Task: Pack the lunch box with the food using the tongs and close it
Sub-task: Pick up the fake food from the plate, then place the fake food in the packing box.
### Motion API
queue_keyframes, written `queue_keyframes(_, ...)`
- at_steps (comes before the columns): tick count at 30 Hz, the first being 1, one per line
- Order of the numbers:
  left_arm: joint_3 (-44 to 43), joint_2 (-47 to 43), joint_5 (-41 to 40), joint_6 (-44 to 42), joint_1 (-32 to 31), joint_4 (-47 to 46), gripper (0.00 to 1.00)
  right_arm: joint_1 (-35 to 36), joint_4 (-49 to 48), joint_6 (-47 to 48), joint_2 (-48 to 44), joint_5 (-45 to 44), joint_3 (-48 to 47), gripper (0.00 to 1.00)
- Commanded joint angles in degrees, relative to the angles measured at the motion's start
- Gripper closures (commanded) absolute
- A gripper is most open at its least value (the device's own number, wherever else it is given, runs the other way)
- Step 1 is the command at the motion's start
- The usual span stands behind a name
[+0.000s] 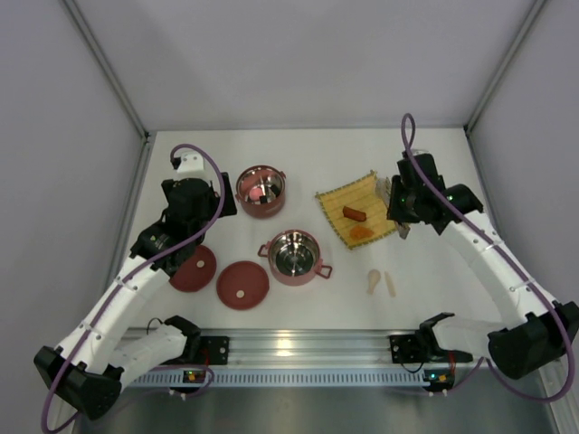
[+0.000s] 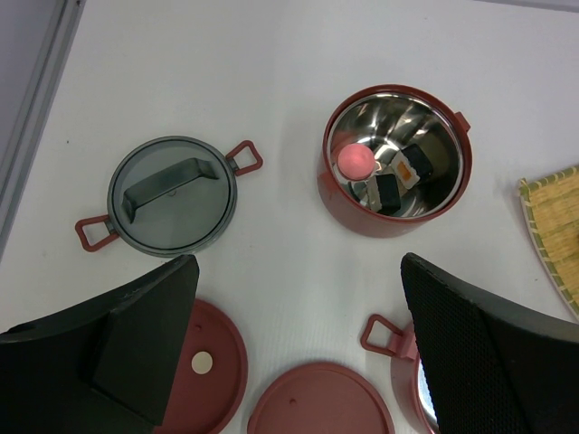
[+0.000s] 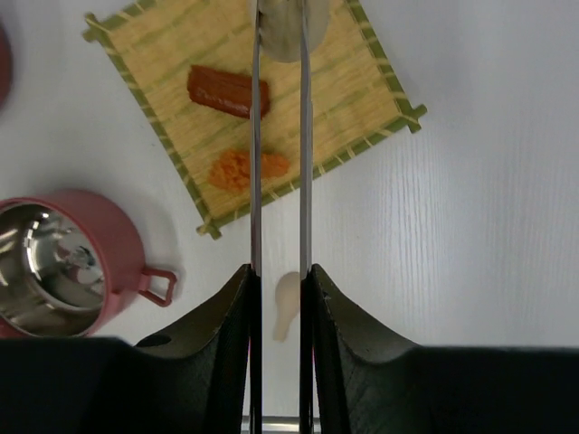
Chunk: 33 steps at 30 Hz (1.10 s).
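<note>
My right gripper (image 3: 279, 276) is shut on the tongs (image 3: 254, 181), whose two thin metal arms run forward over the yellow mat (image 3: 163, 54). Their tips pinch a cream piece (image 3: 282, 32) at the mat's far side. A brown-red sausage (image 3: 226, 90) and an orange piece (image 3: 237, 169) lie on the mat. The far lunch box bowl (image 2: 362, 217) holds a pink round (image 2: 355, 160) and two black-and-white rolls (image 2: 416, 165). The near bowl (image 1: 294, 256) is empty. My left gripper (image 2: 297, 271) hangs open above two dark-red lids (image 2: 213, 371), holding nothing.
A grey lid with red side handles (image 2: 172, 194) lies left of the far bowl. A small beige spoon and a beige stick rest on the table in front of the mat. Walls enclose the table on the left, right and back.
</note>
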State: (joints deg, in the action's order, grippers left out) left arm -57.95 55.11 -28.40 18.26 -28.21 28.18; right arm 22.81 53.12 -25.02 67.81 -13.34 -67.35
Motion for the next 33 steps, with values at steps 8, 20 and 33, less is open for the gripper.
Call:
queue_keyframes(8,-1.0,-0.1,-1.4,-0.1,0.1,-1.1,0.01,6.8,-1.1,-0.2,8.8,4.3,-18.6,0.95)
queue_keyframes(20,-1.0,0.2,-1.7,-0.2,0.1,-1.0,0.01,24.2,-1.2,-2.0,31.7,4.1,-44.5,0.94)
queue_keyframes(33,-1.0,0.3,-1.5,-0.3,0.0,-1.0,0.01,27.7,-1.5,-1.9,40.4,5.1,-48.9,0.76)
